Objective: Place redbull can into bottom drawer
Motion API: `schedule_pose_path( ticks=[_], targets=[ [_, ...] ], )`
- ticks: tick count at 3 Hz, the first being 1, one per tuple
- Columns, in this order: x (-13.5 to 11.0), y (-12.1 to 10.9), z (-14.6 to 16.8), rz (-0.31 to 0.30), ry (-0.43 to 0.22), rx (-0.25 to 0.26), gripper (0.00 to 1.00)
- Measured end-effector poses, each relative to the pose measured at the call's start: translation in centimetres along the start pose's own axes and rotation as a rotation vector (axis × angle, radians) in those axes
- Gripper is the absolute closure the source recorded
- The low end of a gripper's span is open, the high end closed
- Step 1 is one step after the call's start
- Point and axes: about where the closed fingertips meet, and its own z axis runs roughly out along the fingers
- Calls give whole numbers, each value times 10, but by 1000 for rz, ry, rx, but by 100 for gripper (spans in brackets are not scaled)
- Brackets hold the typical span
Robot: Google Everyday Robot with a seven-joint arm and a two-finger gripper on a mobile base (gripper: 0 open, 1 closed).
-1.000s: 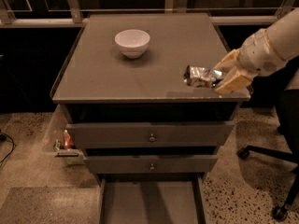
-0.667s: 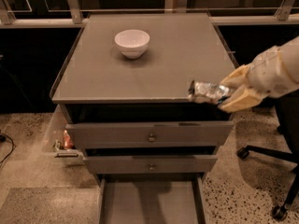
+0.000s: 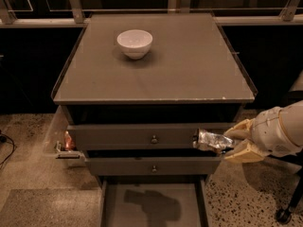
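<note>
Fingers of the gripper clamp one end of the redbull can, holding it roughly horizontal in the air, above the bottom drawer and over its right edge. This drawer stands pulled open. White bowl sits on the tabletop, well above the drawer.

Gripper lowered redbull can beside upper drawers.
</note>
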Motion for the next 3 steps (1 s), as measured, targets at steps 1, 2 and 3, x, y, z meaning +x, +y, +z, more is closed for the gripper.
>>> schedule_pose_path(
  ticks=[1, 2, 3],
  targets=[
    [0, 0, 0, 0, 0, 0, 100],
    [4, 0, 10, 12, 6, -10, 100],
    [41, 10, 60, 76, 22, -50, 100]
  ],
)
